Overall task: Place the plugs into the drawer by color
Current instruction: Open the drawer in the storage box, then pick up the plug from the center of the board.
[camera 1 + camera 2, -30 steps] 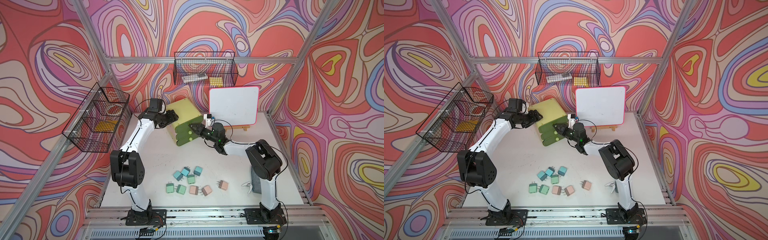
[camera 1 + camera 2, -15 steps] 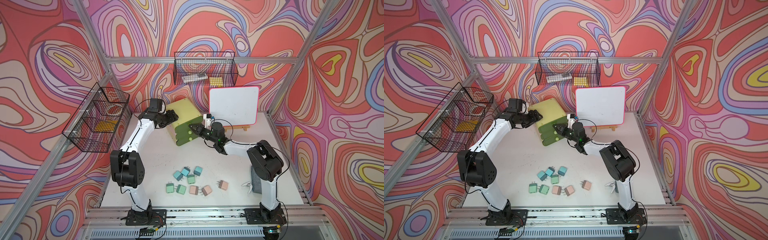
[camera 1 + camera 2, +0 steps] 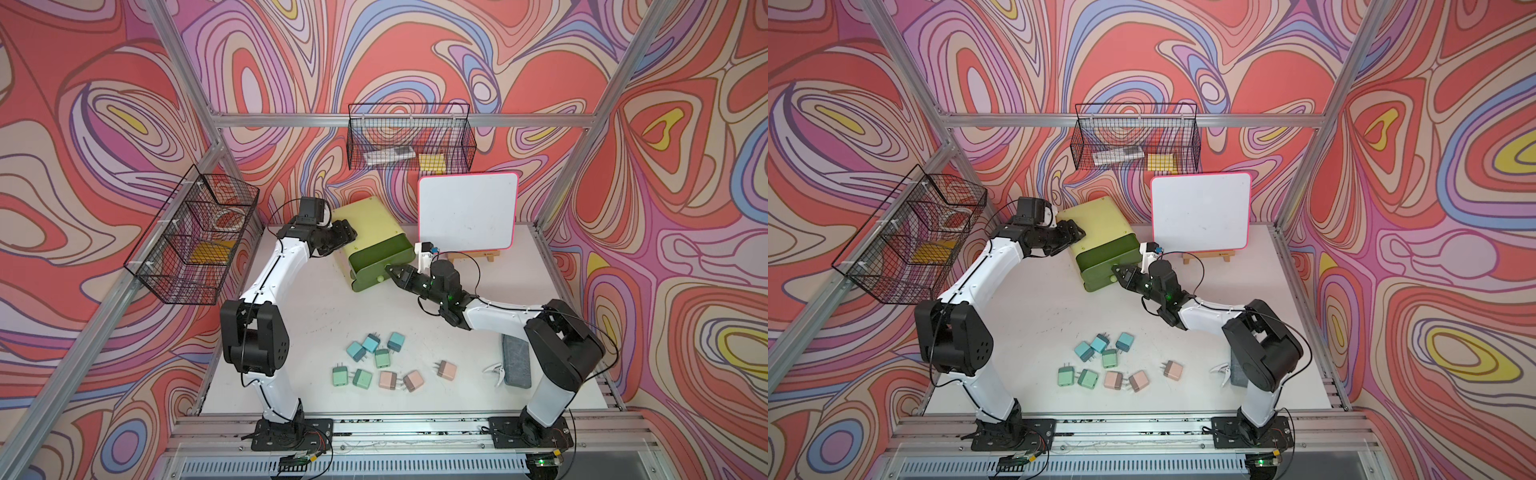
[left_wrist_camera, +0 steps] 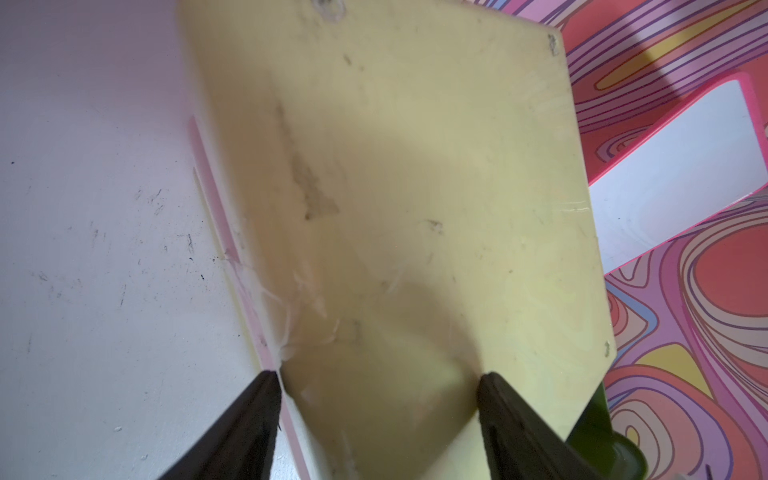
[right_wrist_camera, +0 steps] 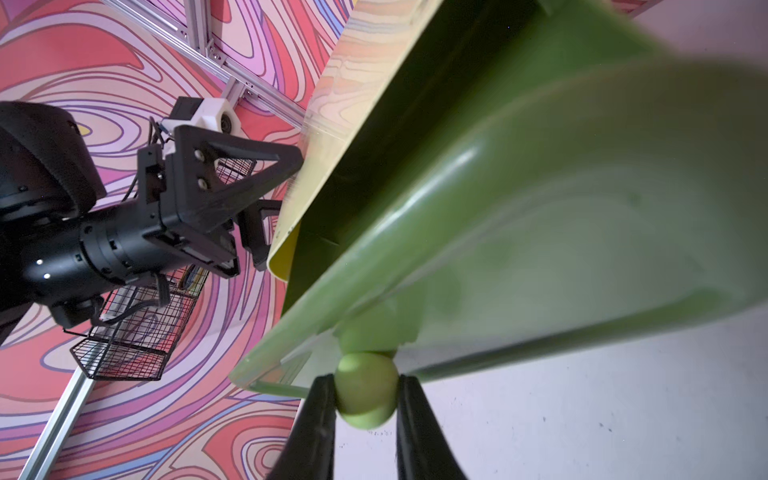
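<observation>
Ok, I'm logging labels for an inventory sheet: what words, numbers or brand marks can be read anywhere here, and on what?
None can be read.
Small label on the easel: too small.
Print on the packet in the back basket: blurred.
Whiteboard, plugs, drawer: no markings visible.

The drawer [image 5: 561,216] blurs up close — gray pad [image 3: 1236,374] half hidden.

2 white arms [image 3: 277,271] with black joints, cables.
</observation>
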